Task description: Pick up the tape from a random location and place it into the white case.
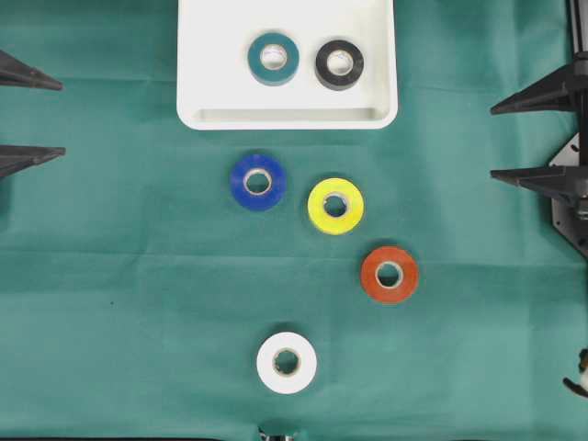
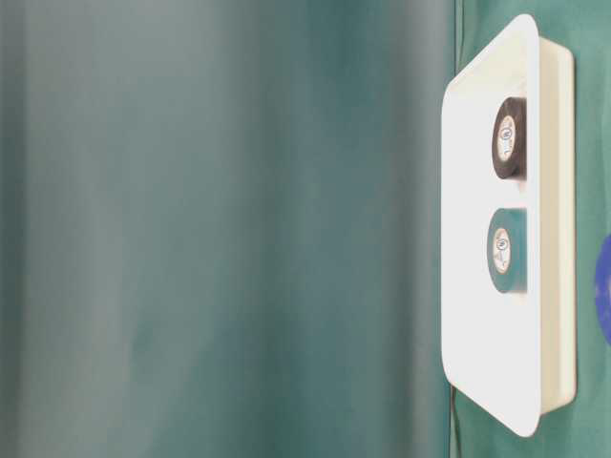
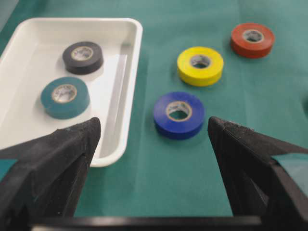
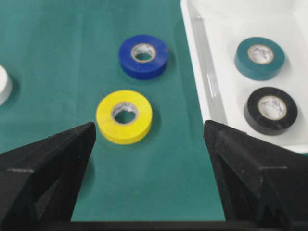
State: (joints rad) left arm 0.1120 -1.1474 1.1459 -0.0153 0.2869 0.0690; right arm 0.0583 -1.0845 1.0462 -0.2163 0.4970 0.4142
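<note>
1. Two claws sit at the edges of the counter, both spread wide and holding nothing. The left claw shows at the left edge of the overhead view and the right claw at the right edge, each well apart from any roll.
2. Through the right claw's fingers, the yellow tape is the nearest roll, lying flat on the green cloth just beside the white case.
3. The blue tape lies next to the yellow one, closer to the left claw; the left wrist view has it almost centred between the fingers.
4. Farther out are the orange tape and the white tape, both flat and apart from their neighbours.
5. The white case already holds a teal tape and a black tape side by side, so the task looks partly done, with four rolls left on the cloth.
6. To do the next pick well, I would choose one roll, likely yellow for the right claw, and come straight down with the fingers on either side of its outer wall.
7. Keep the fingers clear of the case rim and the blue roll, close only once low enough to catch the roll's side, and set it down in the free part of the case.
</note>
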